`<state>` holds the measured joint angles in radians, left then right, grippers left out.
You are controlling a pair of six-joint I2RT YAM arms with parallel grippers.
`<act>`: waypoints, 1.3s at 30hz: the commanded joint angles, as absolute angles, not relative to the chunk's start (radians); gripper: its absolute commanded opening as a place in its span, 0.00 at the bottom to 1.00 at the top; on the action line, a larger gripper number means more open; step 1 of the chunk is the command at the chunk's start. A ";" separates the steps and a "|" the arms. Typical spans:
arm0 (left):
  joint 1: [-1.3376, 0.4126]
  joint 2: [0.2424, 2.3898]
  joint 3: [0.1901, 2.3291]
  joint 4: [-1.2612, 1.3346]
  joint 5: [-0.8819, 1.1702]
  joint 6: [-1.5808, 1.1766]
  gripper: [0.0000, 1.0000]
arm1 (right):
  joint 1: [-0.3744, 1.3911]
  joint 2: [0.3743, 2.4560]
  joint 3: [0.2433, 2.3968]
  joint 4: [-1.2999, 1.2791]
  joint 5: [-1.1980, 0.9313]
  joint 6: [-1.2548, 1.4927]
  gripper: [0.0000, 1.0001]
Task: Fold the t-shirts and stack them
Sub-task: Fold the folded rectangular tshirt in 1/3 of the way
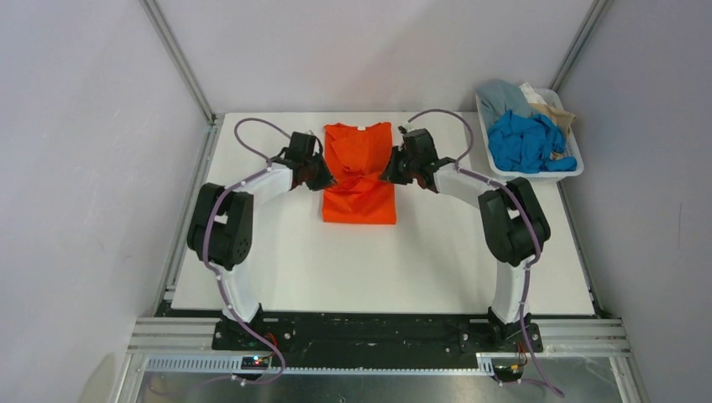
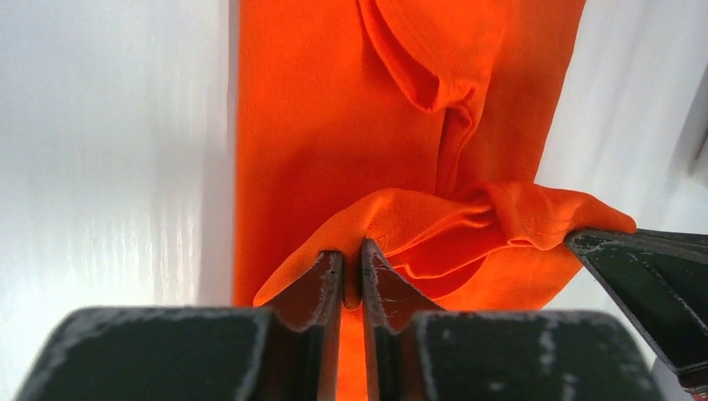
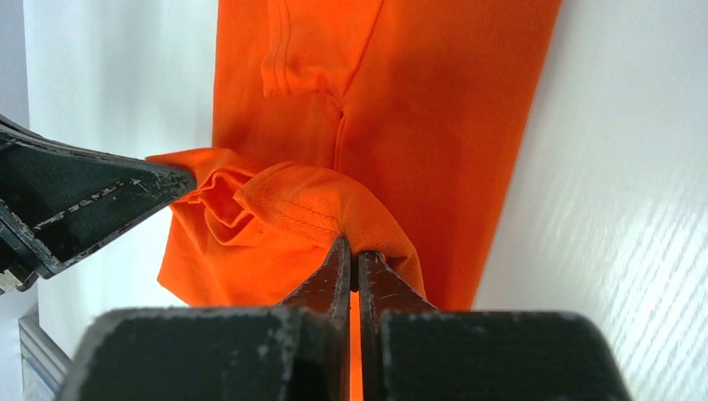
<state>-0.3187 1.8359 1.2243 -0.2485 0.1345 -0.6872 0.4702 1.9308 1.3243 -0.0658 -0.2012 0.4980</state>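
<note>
The left end effector (image 2: 351, 253) is closed to a hairline slit on a pinch of hem of the orange t-shirt (image 1: 360, 155), which lies sleeves-in as a narrow strip at the far centre of the counter (image 1: 277, 269). The right end effector (image 3: 350, 248) is closed equally tight on the hem's other corner. Judged step: the lengthwise half-fold, hem raised over mid-shirt. The next move calls for level travel toward the collar and an even release, with the other t-shirts (image 1: 525, 138) waiting in the basket (image 1: 537, 176) at the far right.
</note>
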 commanded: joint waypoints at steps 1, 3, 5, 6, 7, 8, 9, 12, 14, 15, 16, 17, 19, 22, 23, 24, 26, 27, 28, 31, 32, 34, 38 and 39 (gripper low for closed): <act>-0.292 1.904 1.314 -0.231 0.185 -0.648 0.24 | 0.456 1.991 1.412 -0.018 -0.218 0.482 0.00; -0.286 1.921 1.325 -0.230 0.202 -0.651 0.32 | 0.452 2.017 1.431 -0.022 -0.217 0.487 0.04; -0.283 1.922 1.325 -0.230 0.210 -0.651 0.43 | 0.447 2.037 1.450 -0.036 -0.213 0.495 0.19; -0.281 1.918 1.322 -0.230 0.212 -0.648 0.46 | 0.445 2.042 1.461 -0.042 -0.214 0.497 0.36; -0.281 1.904 1.318 -0.230 0.211 -0.648 0.55 | 0.443 2.042 1.465 -0.056 -0.212 0.498 0.45; -0.281 1.894 1.307 -0.230 0.209 -0.647 0.59 | 0.442 2.036 1.470 -0.063 -0.211 0.501 0.56; -0.282 1.867 1.301 -0.230 0.203 -0.647 0.70 | 0.443 2.025 1.470 -0.078 -0.207 0.501 0.60; -0.283 1.801 1.251 -0.231 0.179 -0.654 0.96 | 0.456 1.988 1.464 -0.129 -0.174 0.494 0.81; -0.288 1.746 1.213 -0.230 0.159 -0.660 0.99 | 0.470 1.950 1.445 -0.155 -0.147 0.492 0.86; -0.292 1.706 1.198 -0.231 0.148 -0.660 1.00 | 0.480 1.917 1.423 -0.161 -0.140 0.494 0.88; -0.306 1.671 1.172 -0.230 0.138 -0.662 1.00 | 0.485 1.900 1.410 -0.168 -0.130 0.497 0.89; -0.314 1.654 1.159 -0.230 0.135 -0.662 1.00 | 0.494 1.866 1.381 -0.172 -0.125 0.513 0.90; -0.341 1.618 1.129 -0.228 0.137 -0.662 1.00 | 0.504 1.826 1.333 -0.178 -0.143 0.548 0.91; -0.379 1.608 1.104 -0.200 0.180 -0.668 1.00 | 0.511 1.789 1.255 -0.115 -0.243 0.615 0.91; -0.383 1.614 1.103 -0.191 0.197 -0.671 1.00 | 0.515 1.783 1.222 -0.095 -0.268 0.652 0.91; -0.387 1.632 1.102 -0.175 0.225 -0.678 1.00 | 0.516 1.783 1.210 -0.061 -0.317 0.669 0.92; -0.392 1.660 1.090 -0.147 0.271 -0.697 1.00 | 0.517 1.803 1.190 -0.029 -0.371 0.713 0.94; -0.395 1.669 1.063 -0.108 0.290 -0.712 1.00 | 0.519 1.810 1.180 -0.019 -0.387 0.737 0.95; -0.395 1.679 1.044 -0.086 0.325 -0.719 1.00 | 0.520 1.823 1.173 0.008 -0.419 0.757 0.95; -0.398 1.698 0.961 -0.039 0.336 -0.736 1.00 | 0.526 1.847 1.128 0.052 -0.454 0.783 0.95; -0.398 1.700 0.945 -0.035 0.335 -0.738 1.00 | 0.528 1.855 1.104 0.057 -0.458 0.787 0.95; -0.397 1.699 0.900 -0.017 0.330 -0.745 1.00 | 0.531 1.859 1.062 0.065 -0.458 0.787 0.94; -0.398 1.674 0.824 -0.010 0.276 -0.744 1.00 | 0.531 1.847 0.980 0.051 -0.420 0.777 0.94; -0.397 1.663 0.794 -0.010 0.260 -0.738 1.00 | 0.531 1.843 0.969 0.038 -0.400 0.774 0.94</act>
